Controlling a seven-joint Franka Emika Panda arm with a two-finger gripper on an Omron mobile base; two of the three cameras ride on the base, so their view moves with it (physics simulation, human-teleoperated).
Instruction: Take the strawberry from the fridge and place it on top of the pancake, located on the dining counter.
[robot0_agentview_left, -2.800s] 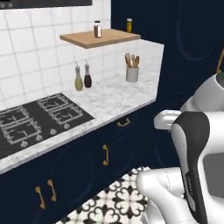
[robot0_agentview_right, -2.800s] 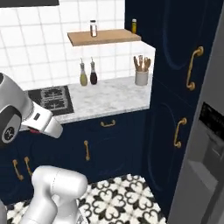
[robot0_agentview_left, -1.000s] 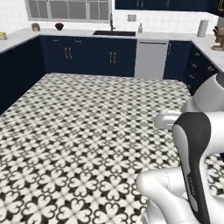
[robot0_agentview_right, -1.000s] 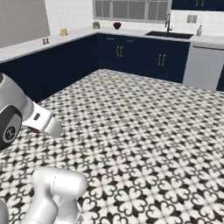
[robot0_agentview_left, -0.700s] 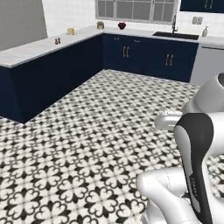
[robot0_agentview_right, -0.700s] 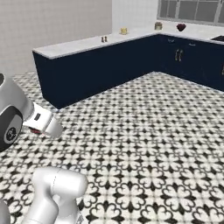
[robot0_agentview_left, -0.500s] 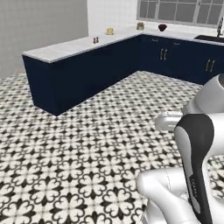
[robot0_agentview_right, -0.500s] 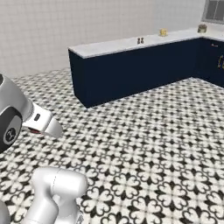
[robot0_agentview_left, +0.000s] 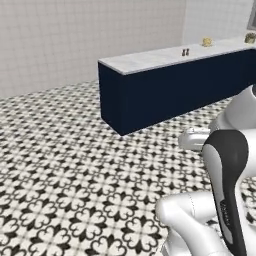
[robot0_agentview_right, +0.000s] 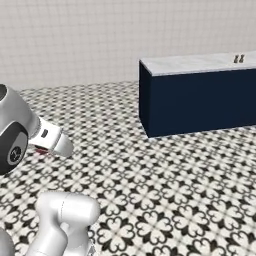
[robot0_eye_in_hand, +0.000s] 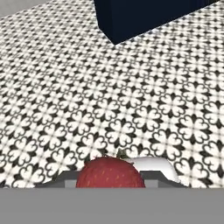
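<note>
The strawberry (robot0_eye_in_hand: 110, 172) sits low in the hand view, between the fingers, which stand part-open and closed about it; the berry is carried, well short of the dining desk (robot0_agentview_left: 165, 57). That navy-fronted, marble-topped desk now stands ahead across the patterned floor (robot0_agentview_left: 75, 165), its near corner facing the robot, with small items (robot0_agentview_left: 185, 52) on top; the pancake cannot be made out. Compared with the frames of a moment ago, the whole scene has swung: stove and sink cabinets have gone, so the base has turned toward the desk. The carry leg appears underway; placing remains.
</note>
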